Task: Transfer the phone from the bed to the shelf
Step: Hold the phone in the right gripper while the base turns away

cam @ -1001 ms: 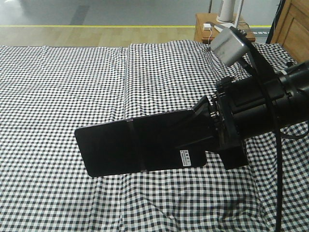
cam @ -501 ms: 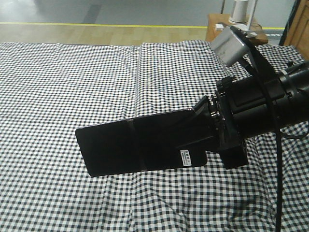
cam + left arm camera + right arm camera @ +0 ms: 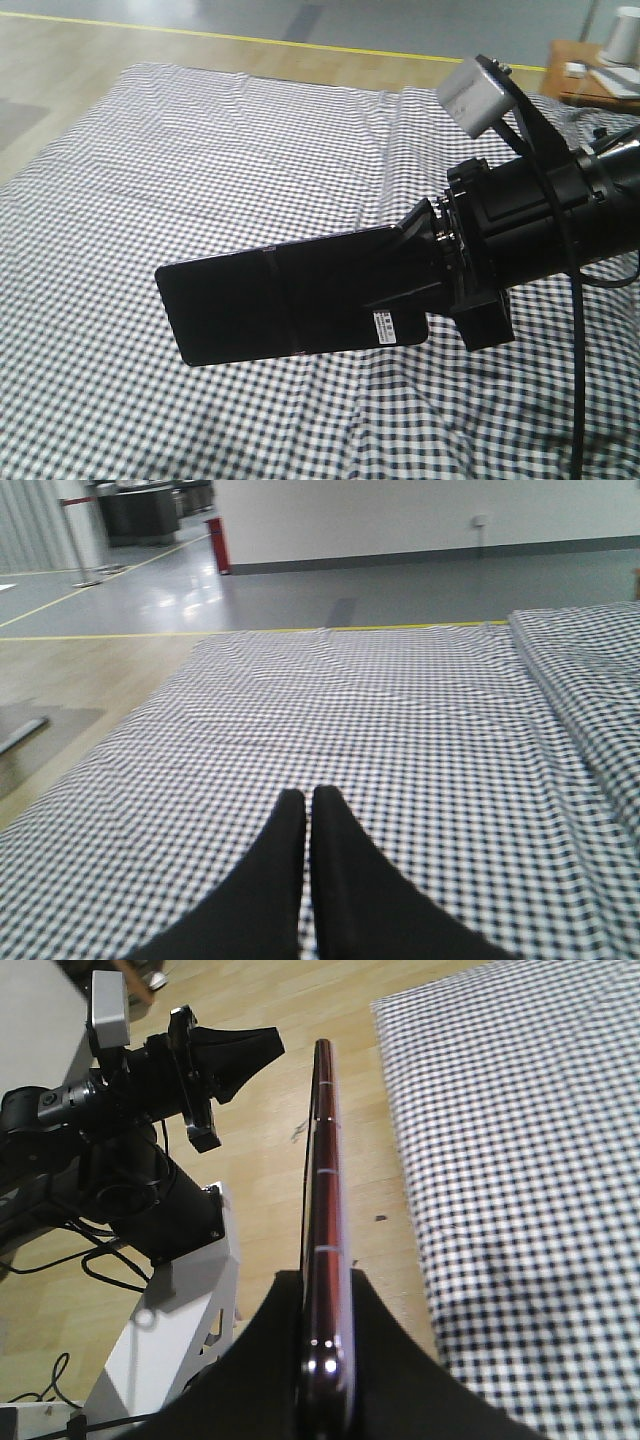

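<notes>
Phone [image 3: 290, 300] carrying is under way, and the scene behind it has swung. Compared with a second ago, the bed [image 3: 200, 150] slides rightward across the front view. Its left edge and the wooden floor [image 3: 60, 60] now show, while the small brown bedside table [image 3: 590, 80] has drifted to the far right edge. The phone and the right gripper [image 3: 400, 270] keep their place in the frame, so I judge that the base is turning away from the bed with the load.

No shelf shows in any current view, so the delivery is yet to come. The right gripper's fingers clamp one short end of the phone, which juts out with its long edge down above the checked cloth, clear of it. The left gripper [image 3: 307, 795] hangs over the floor beside the bed with its fingers pressed together on nothing. A white barcode sticker [image 3: 392, 326] sits near the gripped end.
</notes>
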`<state>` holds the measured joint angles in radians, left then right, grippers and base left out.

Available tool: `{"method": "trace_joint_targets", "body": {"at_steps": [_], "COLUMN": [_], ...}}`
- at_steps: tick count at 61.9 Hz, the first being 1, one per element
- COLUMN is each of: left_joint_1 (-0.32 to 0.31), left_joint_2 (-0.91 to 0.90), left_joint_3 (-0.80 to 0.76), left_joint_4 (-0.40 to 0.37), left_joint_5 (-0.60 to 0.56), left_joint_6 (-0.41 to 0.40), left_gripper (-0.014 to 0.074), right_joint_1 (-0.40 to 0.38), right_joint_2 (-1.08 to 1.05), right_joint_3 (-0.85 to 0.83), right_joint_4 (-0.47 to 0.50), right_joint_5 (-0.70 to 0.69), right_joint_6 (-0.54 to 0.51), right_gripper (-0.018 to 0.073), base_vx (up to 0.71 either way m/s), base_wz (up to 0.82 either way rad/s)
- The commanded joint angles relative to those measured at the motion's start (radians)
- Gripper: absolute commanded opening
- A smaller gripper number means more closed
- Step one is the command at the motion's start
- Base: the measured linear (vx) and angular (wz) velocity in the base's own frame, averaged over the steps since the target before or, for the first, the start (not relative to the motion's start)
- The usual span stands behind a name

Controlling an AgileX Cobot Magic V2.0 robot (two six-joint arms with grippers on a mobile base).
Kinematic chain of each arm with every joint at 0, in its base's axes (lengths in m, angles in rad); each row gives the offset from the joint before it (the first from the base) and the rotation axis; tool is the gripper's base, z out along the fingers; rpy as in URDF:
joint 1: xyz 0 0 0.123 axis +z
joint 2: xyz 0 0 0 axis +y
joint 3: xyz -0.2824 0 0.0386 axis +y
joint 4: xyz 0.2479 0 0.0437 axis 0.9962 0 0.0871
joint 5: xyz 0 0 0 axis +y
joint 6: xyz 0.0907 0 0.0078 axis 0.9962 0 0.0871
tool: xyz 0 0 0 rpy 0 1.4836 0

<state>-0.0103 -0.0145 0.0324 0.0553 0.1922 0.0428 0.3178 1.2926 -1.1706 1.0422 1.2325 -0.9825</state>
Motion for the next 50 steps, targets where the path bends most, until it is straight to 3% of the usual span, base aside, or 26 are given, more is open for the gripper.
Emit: {"method": "trace_joint_targets", "body": {"at_steps": [1, 50], "left_joint_1": [-0.002, -0.002], "left_joint_2": [-0.009, -0.009], "left_joint_3": [-0.026, -0.026], "left_joint_4": [-0.005, -0.005], "left_joint_5": [-0.074, -0.074], "left_joint_6": [-0.004, -0.004], "left_gripper": [0.0001, 0.0001], "right_joint_1": [0.000, 0.000], "right_joint_2": [-0.031, -0.031], "right_joint_3": [-0.026, -0.026], "right_joint_4": [0.081, 0.081], "right_joint_5": [0.056, 0.056], "right_joint_6": [-0.005, -0.006], "right_gripper": [-0.0001, -0.0001], "base_vx": [-0.13, -0.14], "base_wz": [0.54, 0.53]}}
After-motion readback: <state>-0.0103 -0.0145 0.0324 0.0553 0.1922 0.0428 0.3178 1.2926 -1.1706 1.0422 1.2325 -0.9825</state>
